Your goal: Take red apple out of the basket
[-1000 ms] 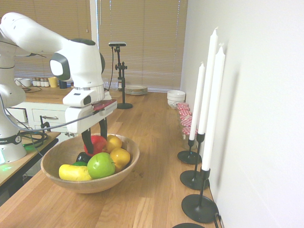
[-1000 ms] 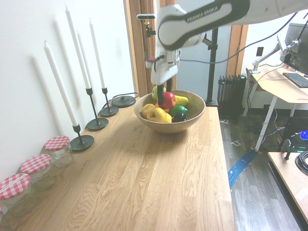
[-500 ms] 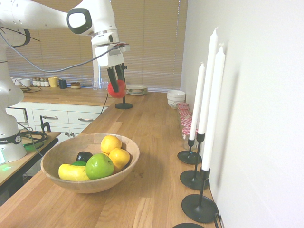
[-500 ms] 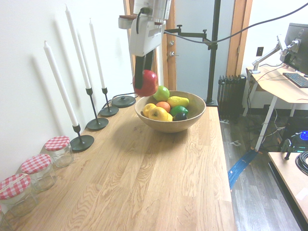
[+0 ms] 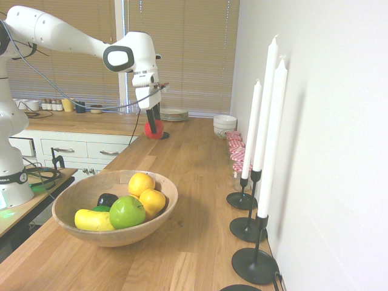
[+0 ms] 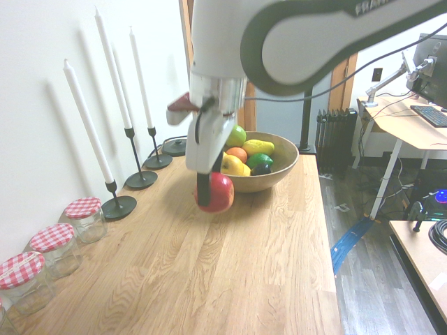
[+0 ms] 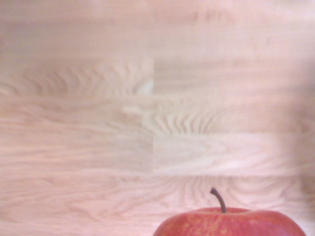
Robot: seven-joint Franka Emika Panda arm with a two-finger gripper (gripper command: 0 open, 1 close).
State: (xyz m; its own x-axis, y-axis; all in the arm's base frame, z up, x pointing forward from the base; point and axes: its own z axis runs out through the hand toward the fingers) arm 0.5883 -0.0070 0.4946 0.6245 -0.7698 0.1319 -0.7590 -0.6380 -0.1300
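The red apple (image 6: 219, 192) hangs just above the wooden counter, outside the basket (image 6: 279, 167), with my gripper (image 6: 211, 195) shut on it. In the first exterior view the red apple (image 5: 154, 128) and gripper (image 5: 151, 126) sit far down the counter, well beyond the basket (image 5: 73, 203). The basket holds a green apple (image 5: 127, 211), two yellow-orange round fruits, a yellow fruit and a dark one. The wrist view shows the red apple (image 7: 229, 223) with its stem over bare wood grain.
Three white candles in black holders (image 5: 254, 265) stand along the wall. Jars with red checked lids (image 6: 84, 216) line the wall side of the counter. White bowls (image 5: 224, 125) and a stack of plates (image 5: 174, 114) sit at the far end.
My gripper lifted the red apple out of the basket, carried it away along the counter and lowered it close to the wood. The fruits left in the basket have not moved.
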